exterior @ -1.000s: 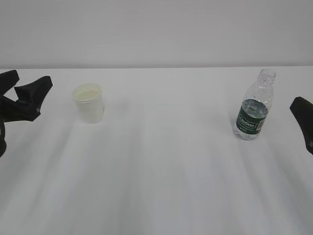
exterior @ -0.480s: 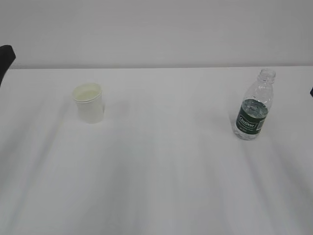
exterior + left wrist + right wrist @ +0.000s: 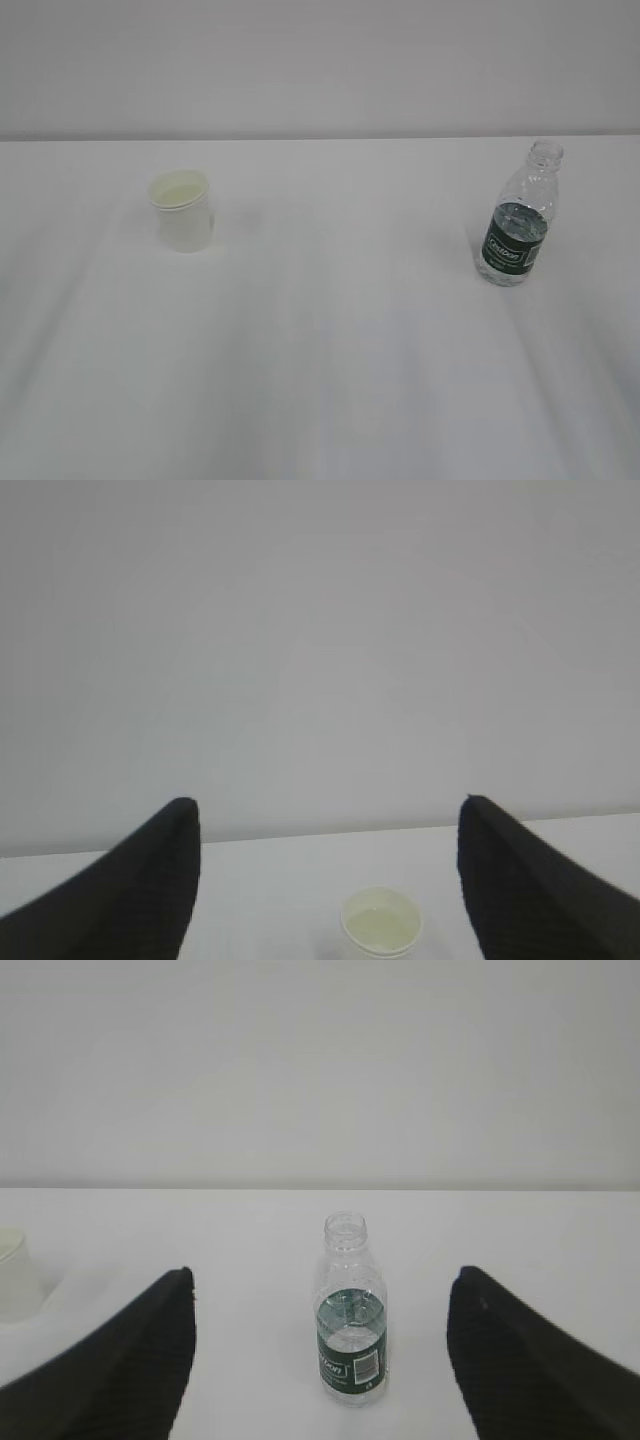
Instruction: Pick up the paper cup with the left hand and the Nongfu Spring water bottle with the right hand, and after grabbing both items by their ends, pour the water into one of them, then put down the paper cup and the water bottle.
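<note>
Cup and bottle upright, both grippers spread

Bottle (image 3: 520,215) upright near right edge of table (image 3: 330,350), uncapped, dark green label with white lettering too blurred to read; water (image 3: 517,215) low inside. Paper cup (image 3: 183,211) upright toward left edge, well apart, pale inside. Left gripper (image 3: 325,815) spread wide above cup, empty. Right gripper (image 3: 320,1285) spread wide, bottle between fingers, untouched.

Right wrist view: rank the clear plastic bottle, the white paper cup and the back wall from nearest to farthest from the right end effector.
1. Clear ribbed plastic bottle with dark green label, centred between the open right end effector fingers.
2. White paper cup, at the left edge, farther back.
3. Pale back wall, beyond the table's far edge.
</note>
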Controlling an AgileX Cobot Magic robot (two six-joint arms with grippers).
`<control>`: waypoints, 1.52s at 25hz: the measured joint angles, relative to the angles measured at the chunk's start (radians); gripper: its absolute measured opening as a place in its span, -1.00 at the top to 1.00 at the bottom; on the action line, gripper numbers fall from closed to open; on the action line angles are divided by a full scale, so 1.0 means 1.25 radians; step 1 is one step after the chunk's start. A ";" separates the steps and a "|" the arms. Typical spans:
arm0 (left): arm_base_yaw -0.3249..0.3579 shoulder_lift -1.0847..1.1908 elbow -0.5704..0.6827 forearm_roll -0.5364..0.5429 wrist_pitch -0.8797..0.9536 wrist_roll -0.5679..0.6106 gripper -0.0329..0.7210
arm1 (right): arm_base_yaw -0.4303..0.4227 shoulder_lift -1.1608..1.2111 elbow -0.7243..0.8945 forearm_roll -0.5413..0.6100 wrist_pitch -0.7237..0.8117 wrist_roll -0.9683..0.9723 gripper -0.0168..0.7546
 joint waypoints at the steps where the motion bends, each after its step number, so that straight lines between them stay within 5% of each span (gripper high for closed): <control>1: 0.000 -0.028 0.000 0.000 0.025 0.000 -0.61 | 0.000 -0.015 -0.009 -0.001 0.035 0.000 -0.57; 12: 0.000 -0.301 -0.083 0.000 0.450 0.000 -0.54 | 0.000 -0.211 -0.085 -0.002 0.342 0.000 -0.57; 27: 0.000 -0.374 -0.238 -0.021 1.002 0.000 -0.53 | 0.000 -0.386 -0.158 0.005 0.784 0.000 -0.56; 38: 0.000 -0.520 -0.241 -0.030 1.157 0.000 -0.45 | 0.000 -0.431 -0.161 -0.020 0.856 0.000 -0.57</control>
